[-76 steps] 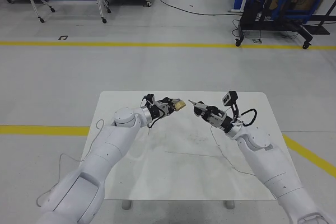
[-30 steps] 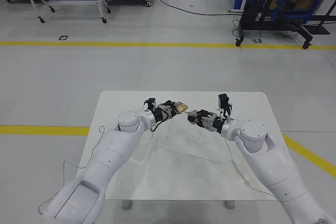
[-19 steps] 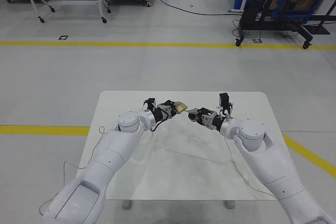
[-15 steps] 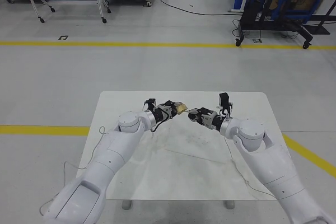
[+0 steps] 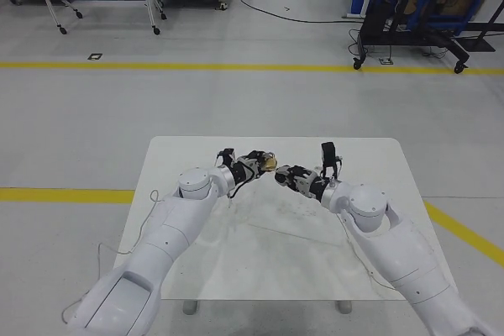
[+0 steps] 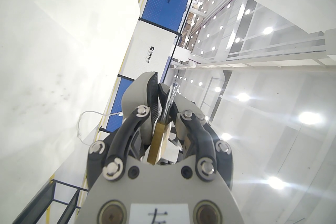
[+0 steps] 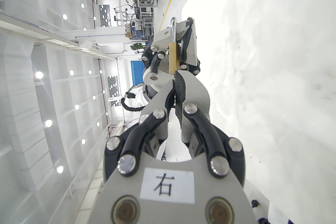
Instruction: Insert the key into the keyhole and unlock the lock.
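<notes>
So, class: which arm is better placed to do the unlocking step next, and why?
Right, probably. The right hand is shut with its tips right at the bottom end of the brass padlock. The left hand is clamped on the shackle end, serving as holder. The key itself is hidden.

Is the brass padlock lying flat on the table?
No, the padlock is clamped in the left gripper, held up off the table.
</notes>
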`<state>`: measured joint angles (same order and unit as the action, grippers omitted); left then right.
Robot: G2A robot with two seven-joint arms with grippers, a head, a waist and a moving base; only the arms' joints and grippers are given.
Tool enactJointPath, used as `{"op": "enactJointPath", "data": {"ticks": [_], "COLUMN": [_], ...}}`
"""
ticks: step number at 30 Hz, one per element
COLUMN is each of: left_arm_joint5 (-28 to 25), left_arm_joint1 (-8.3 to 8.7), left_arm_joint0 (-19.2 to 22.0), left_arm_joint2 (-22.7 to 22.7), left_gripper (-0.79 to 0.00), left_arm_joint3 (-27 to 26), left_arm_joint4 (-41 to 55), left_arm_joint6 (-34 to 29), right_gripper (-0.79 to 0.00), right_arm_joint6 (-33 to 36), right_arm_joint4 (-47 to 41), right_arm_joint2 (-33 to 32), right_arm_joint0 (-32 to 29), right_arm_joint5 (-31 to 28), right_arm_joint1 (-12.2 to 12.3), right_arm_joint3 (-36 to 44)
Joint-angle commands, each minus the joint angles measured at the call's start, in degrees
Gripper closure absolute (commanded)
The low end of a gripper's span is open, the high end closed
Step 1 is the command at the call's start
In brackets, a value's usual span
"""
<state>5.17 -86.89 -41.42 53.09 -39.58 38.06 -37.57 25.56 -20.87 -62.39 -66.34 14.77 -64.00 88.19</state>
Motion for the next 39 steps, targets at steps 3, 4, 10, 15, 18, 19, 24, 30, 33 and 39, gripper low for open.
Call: {"op": "enactJointPath", "data": {"ticks": [3,4,10,15,18,19,24,30,33,39], "left_arm_joint5": [-0.4,-0.4,-0.5,-0.6,-0.2,-0.2,-0.9,-0.2,1.2,1.0], "left_arm_joint1": [-0.07,-0.08,-0.09,-0.08,0.13,0.22,1.02,1.86,2.01,2.23], "left_arm_joint0": [0.0,-0.1,0.0,-0.2,-1.4,-1.7,-2.5,-3.6,-4.0,-4.5], "left_arm_joint2": [0.1,0.1,0.4,0.4,0.7,0.9,2.5,5.1,5.8,6.3], "left_gripper": [0.0,0.0,0.0,0.0,0.0,0.0,0.0,0.0,0.0,0.0], "left_arm_joint3": [-0.1,-0.2,-0.2,-0.4,-2.3,-2.9,-5.3,-7.1,-7.7,-8.6], "left_arm_joint4": [-1.1,-1.2,-1.8,-1.8,-2.5,-2.7,-3.3,-1.0,0.3,-0.2], "left_arm_joint6": [1.0,1.0,1.4,1.6,2.0,1.9,-1.4,-6.8,-8.4,-8.4], "right_gripper": [0.0,0.0,0.0,0.0,0.0,0.0,0.0,0.0,0.0,0.0], "right_arm_joint6": [-2.8,-4.0,-7.8,-8.4,-8.4,-8.4,-7.4,-4.2,-3.1,-5.4], "right_arm_joint4": [4.0,4.9,9.0,8.9,8.9,8.9,6.8,2.0,2.5,5.1], "right_arm_joint2": [-1.1,-1.5,-2.7,-3.3,-3.3,-3.3,-4.2,-8.5,-9.3,-8.5], "right_arm_joint0": [-2.0,-2.6,-5.5,-6.5,-6.5,-6.5,-7.2,-10.1,-10.1,-9.6], "right_arm_joint5": [-3.2,-4.1,-6.5,-7.6,-7.6,-7.6,-9.5,-17.3,-17.0,-14.7], "right_arm_joint1": [0.3,0.3,0.5,0.4,0.4,0.4,0.4,0.7,0.8,0.5], "right_arm_joint3": [1.8,2.4,4.8,5.5,5.5,5.5,5.8,6.9,5.8,6.7]}}
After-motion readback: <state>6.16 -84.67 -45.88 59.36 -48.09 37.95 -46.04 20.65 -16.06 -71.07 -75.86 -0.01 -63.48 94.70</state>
